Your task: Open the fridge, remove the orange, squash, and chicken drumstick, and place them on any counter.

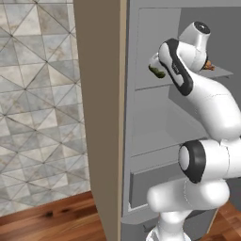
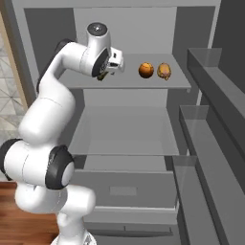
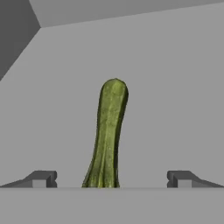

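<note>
The gripper [image 3: 111,179] is standing at the near end of the squash [image 3: 108,135], and its two fingertips [image 3: 41,178] are spread wide, one on each side of the vegetable and well apart from it, so nothing is being held. In the hand view the slim green squash is lying on the light grey shelf and is running away from the hand, with its far tip bending a little to one side. It is lying across the line between the fingers, which looks favourable for a grasp. In the right base view the gripper [image 2: 116,65] is reaching over the top shelf of the open fridge [image 2: 124,119], at the left part of that shelf, and a bit of the squash [image 2: 102,76] is showing just under the hand. Farther along the same shelf the orange [image 2: 146,70] and the chicken drumstick [image 2: 164,71] are sitting just beside each other, well apart from the hand. I am judging that the fridge door step is done and that the robot is now approaching the squash as the first item. The next move is asking the hand to go a little forward so the fingers are around the body of the squash, then to close on it and lift without scraping the shelf. No item is resting on a counter so far.
</note>
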### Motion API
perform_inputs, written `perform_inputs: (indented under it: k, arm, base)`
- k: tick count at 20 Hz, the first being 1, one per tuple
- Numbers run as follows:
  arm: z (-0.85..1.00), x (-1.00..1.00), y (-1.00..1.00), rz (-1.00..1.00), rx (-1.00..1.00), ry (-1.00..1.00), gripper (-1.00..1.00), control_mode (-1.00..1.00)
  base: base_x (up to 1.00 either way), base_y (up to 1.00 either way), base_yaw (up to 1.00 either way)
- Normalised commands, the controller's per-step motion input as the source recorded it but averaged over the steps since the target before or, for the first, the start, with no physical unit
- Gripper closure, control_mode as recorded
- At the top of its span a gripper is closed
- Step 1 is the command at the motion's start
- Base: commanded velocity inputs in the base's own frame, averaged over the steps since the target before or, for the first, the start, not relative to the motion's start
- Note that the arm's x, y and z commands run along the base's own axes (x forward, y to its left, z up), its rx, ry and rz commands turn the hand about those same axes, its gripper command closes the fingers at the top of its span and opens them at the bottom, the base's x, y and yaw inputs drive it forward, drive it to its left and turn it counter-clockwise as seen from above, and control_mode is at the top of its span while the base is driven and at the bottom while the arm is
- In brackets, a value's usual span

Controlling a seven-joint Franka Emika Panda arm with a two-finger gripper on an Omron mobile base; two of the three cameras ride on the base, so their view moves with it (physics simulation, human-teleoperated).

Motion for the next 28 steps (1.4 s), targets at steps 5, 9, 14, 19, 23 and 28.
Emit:
perform_inputs:
  k: [5, 9, 14, 19, 23, 28]
  arm:
    - [-0.29, 0.50, 0.13, 0.03, 0.00, 0.00, -1.00, -1.00]
    - [-0.21, 0.23, 0.09, 0.01, 0.00, 0.00, -1.00, -1.00]
    - [-0.14, 0.17, 0.08, 0.00, 0.00, -0.02, -1.00, -1.00]
    - [-0.21, 0.20, 0.18, 0.00, 0.00, -0.01, -1.00, -1.00]
    - [-0.16, 0.10, 0.10, 0.00, 0.00, -0.03, 1.00, -1.00]
    - [-0.01, -0.05, 0.00, 0.00, 0.00, -0.12, 1.00, -1.00]
  base:
    - [0.00, 0.00, 0.00]
    - [0.00, 0.00, 0.00]
    - [0.00, 0.00, 0.00]
    - [0.00, 0.00, 0.00]
    - [0.00, 0.00, 0.00]
    - [0.00, 0.00, 0.00]
